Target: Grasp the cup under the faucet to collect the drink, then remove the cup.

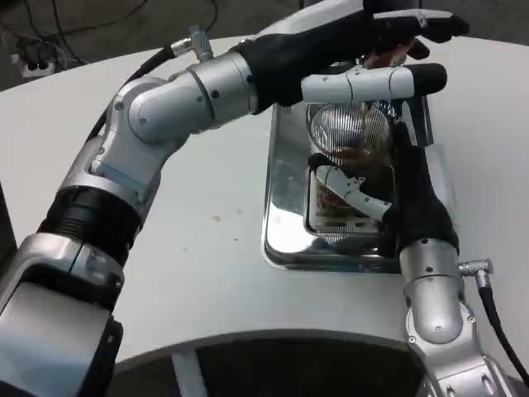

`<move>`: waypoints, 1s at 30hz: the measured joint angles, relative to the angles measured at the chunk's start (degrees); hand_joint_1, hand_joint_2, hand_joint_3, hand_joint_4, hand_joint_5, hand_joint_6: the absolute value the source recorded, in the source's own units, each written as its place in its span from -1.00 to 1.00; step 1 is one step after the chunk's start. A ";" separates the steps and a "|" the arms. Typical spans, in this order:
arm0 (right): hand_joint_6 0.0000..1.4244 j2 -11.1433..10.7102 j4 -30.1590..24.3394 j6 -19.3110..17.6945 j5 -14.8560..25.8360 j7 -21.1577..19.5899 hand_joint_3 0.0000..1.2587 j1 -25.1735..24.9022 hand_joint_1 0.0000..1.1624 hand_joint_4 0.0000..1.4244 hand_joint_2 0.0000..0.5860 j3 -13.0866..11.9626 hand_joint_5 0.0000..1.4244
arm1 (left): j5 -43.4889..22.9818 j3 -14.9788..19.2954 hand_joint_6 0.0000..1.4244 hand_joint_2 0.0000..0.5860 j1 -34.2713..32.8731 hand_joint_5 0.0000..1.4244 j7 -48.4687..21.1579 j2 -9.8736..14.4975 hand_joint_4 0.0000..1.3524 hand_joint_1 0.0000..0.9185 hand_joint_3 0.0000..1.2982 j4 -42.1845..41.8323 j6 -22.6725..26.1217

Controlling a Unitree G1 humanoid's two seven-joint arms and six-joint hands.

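Nearest you, the right hand [376, 194] reaches up from the bottom edge over the steel drip tray [285, 223], and its white and black fingers are closing around the cup [343, 178], which sits in the tray roughly below the dispenser's spout. The hold is not yet closed on the cup's lower side, thumb across the front.

The cup reads as clear ribbed glass or hard plastic, and there seems to be brownish liquid in it, though reflections off the tray make the level hard to judge. Treat it as stiff, smooth and slippery, heavier at the bottom once filled, and breakable if it is glass. Keep your hold around the middle of the wall, below the rim, so it stays upright and nothing spills when you lift it off the grid. Lift straight up before you pull back, since the tray has a raised lip.

Farther off, the left hand [372, 50] lies across the top of the dispenser [388, 58], fingers extended and laid flat along it, seemingly pressing the tap. You cannot tell from here exactly what those fingers touch, because the hand hides the lever.

The white table [207, 248] carries the tray.
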 measured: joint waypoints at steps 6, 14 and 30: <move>-0.77 0.37 0.23 -0.22 -0.73 -1.85 -0.82 0.00 0.34 -0.78 -0.26 0.37 -0.68 | 0.02 -0.06 -0.89 -0.74 0.00 -0.77 0.00 0.02 -0.86 -1.00 -0.77 -0.05 0.01; -0.70 1.29 1.47 -1.07 -1.76 -5.50 -0.70 0.01 0.36 -0.66 -0.22 1.40 -0.56 | -0.02 0.00 -0.88 -0.73 0.04 -0.77 0.00 0.21 -0.86 -1.00 -0.78 -0.62 0.01; -0.55 3.49 3.30 -2.70 -3.74 -11.66 -0.54 -0.46 0.43 -0.49 -0.15 2.73 -0.37 | -1.29 3.74 -0.82 -0.73 2.07 -0.70 0.06 0.21 -0.84 -1.00 -0.83 -3.36 -0.94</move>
